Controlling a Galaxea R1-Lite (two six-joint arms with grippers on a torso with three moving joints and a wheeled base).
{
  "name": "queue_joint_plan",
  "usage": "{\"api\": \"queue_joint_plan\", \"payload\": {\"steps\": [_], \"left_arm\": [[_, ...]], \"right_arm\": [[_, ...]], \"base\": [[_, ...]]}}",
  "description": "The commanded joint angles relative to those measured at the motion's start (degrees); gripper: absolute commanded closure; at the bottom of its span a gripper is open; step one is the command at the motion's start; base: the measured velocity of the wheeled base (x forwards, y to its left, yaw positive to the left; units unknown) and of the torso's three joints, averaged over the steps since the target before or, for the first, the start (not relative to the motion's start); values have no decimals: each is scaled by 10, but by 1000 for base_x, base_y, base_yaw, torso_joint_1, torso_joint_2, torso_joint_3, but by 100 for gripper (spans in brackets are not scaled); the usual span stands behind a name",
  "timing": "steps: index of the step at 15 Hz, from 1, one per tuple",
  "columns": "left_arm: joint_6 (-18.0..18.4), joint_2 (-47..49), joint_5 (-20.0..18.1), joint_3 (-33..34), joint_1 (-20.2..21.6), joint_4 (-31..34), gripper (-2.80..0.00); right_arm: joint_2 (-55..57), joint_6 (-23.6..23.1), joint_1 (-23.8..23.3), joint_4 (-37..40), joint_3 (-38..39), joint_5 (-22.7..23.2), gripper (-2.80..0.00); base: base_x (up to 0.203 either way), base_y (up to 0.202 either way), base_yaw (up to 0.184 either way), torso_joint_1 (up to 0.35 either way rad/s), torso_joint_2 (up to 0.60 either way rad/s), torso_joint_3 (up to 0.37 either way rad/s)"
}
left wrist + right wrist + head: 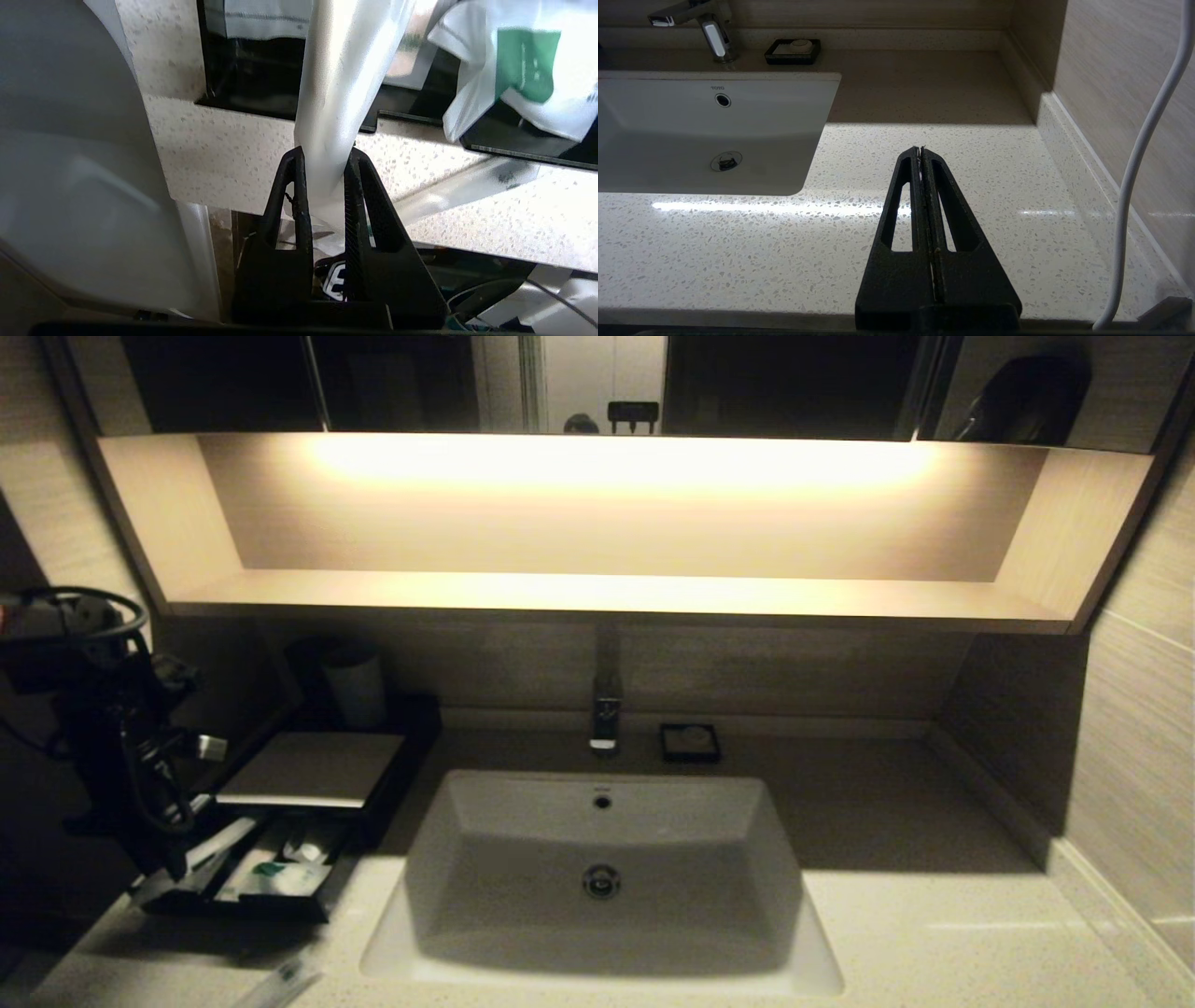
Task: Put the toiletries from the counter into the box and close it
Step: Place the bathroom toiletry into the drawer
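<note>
**Left gripper grasping slim packet over open drawer**

Nearest the head camera, one long toothbrush-style packet (285, 978) lies on the speckled stone counter (934, 933) at its front edge, in front of the box and left of the white sink basin (602, 868).

The left gripper (323, 156) is clenched on a slim clear-wrapped packet (343, 79); both black fingers (292, 200) press the wrapper's lower end. The packet rises from the fingertips toward the black box (317, 784). In the head view, the left arm (121, 728) stands at the counter's left end, beside the pulled-out drawer (257, 887).

The drawer is open and holds white packets with green accents (280, 875). One such packet (523, 70) shows in the left wrist view, resting over the drawer's black edge. The box's flat beige top panel (313, 767) sits behind the drawer.

The right gripper (921, 149) is closed on nothing, fingers pressed together, above bare counter to the right of the basin. A small black square dish (792, 50) sits beside the faucet (712, 39).
</note>
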Motion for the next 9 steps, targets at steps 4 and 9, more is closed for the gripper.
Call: {"api": "queue_joint_plan", "payload": {"steps": [4, 9], "left_arm": [[-3, 18, 1, -15, -2, -3, 0], [-3, 26, 1, -29, -2, -11, 0]], "right_arm": [[0, 0, 0, 0, 0, 0, 0], [0, 0, 0, 0, 0, 0, 0]], "base": [[0, 0, 0, 0, 0, 0], [0, 0, 0, 0, 0, 0]]}}
